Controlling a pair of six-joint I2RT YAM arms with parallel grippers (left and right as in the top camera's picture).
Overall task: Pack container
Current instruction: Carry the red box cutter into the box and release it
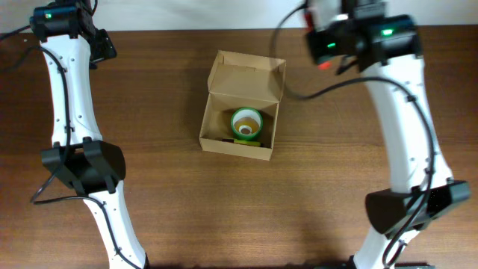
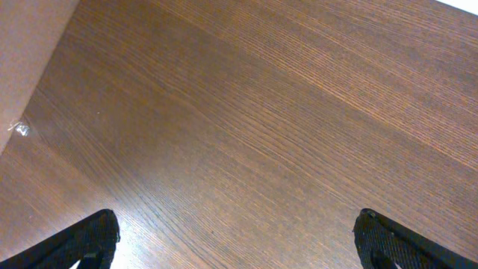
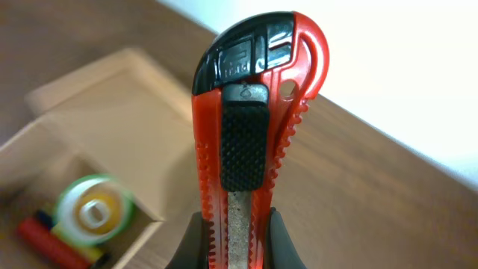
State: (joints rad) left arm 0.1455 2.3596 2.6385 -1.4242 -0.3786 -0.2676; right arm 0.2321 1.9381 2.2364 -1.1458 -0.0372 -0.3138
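The container (image 1: 216,142) is a tan cardboard box in the middle of the table, its flap lid open at the back. Inside lies a green-and-yellow tape roll (image 1: 246,123) and some pens (image 1: 250,143). The box also shows blurred in the right wrist view (image 3: 112,97), with the roll (image 3: 93,211) and pens (image 3: 52,243) in it. My right gripper (image 3: 237,243) is shut on a red and black utility knife (image 3: 254,127), held upright, right of and behind the box. My left gripper (image 2: 239,239) is open and empty over bare wood at the far left.
The dark wooden table (image 1: 164,209) spreads around the box. Its far edge runs close behind the right gripper (image 3: 388,127). The table's left edge shows in the left wrist view (image 2: 30,67).
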